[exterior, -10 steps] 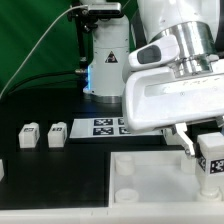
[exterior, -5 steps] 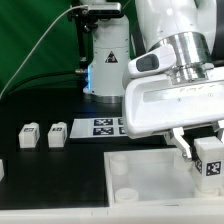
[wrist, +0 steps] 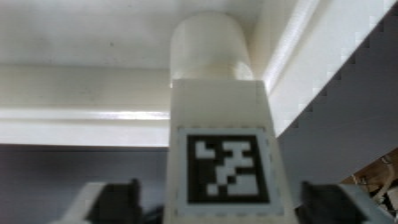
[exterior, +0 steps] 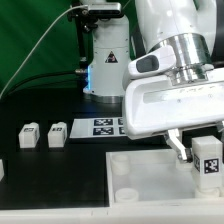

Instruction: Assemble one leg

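Pincer state: the pincer (exterior: 205,153) is open around the leg (exterior: 208,162), one finger (exterior: 184,149) to each side. The jaws stand farther apart than the leg is wide.
Leg position: it sits between the fingertips and juts out beyond them, above the tray-like part (exterior: 140,158) that lies just beneath the pincer.
Contact with tray: I cannot tell whether the leg's far end touches it.
Handling, judged: small, stiff moulded plastic, light and not fragile. The smooth white faces may slip or twist if held loosely.
Best hold: the two flat side faces flanking the tag, near the tagged end, where the open fingers stand now. That leaves the far end free.
Long axis: in the wrist view the leg (wrist: 222,110) runs straight out from the pincer (wrist: 222,205), in line with the fingers. In the exterior view it looks about upright.
Pointing: the rounded end points away from the pincer toward the tray-like part (wrist: 89,100), and the tag faces the wrist camera.
Elsewhere: spare legs (exterior: 28,132) and the marker board (exterior: 103,126) lie on the surface (exterior: 60,180), well off to the side of the pincer.
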### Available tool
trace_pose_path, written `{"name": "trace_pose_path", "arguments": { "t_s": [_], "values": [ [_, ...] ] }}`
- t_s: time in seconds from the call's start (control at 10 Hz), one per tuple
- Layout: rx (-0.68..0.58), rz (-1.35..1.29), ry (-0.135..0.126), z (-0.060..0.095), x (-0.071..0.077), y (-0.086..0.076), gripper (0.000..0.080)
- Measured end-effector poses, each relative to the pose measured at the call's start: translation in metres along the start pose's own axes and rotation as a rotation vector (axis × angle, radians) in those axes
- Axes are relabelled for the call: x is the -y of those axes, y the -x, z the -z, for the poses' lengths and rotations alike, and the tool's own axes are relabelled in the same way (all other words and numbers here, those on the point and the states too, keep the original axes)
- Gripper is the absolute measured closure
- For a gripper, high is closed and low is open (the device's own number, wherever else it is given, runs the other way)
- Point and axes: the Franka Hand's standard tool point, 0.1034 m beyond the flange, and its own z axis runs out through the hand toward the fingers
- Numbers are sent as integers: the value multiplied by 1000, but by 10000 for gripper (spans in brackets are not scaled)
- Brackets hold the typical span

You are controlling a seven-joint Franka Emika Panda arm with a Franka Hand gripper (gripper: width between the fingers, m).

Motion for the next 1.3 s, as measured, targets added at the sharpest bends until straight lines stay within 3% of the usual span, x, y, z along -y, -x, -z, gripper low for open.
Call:
{"name": "trace_pose_path", "arguments": {
  "t_s": [0.1,0.2,0.3,0.6,0.7,0.8,1.0,1.1,1.2,1.3],
  "values": [
    [0,0,0,0,0,0,235],
    [0,0,0,0,0,0,235],
    [0,0,0,0,0,0,165],
    [11,0,-2,-1,0,3,151],
    [101,-2,-20,-10,4,25,151],
    [120,-3,-24,-11,4,26,151],
    [225,0,-42,1,7,13,151],
    [222,2,-38,8,3,-1,151],
    [259,-3,-42,9,0,-1,151],
    [394,-13,-71,12,5,-2,151]
  ]
}}
